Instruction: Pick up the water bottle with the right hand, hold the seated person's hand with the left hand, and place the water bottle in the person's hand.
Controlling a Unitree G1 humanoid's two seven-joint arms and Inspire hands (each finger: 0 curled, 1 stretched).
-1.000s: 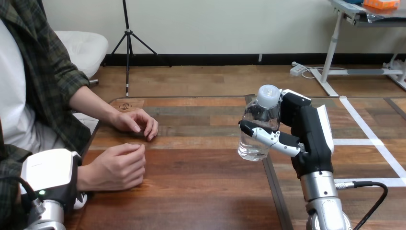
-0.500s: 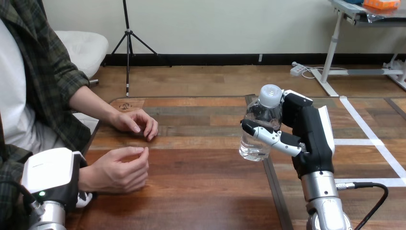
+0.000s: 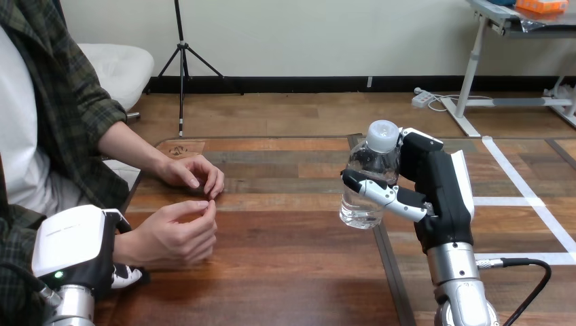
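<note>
right hand (image 3: 441, 190): fingers (image 3: 372, 191) curled round water bottle (image 3: 365, 163), upright, at counter's (image 3: 285, 272) 3 o'clock side | person's hand (image 3: 173, 234): 9 o'clock from water bottle, well apart | left hand (image 3: 75, 248): beside that wrist (image 3: 126, 242), grip I cannot tell
</note>
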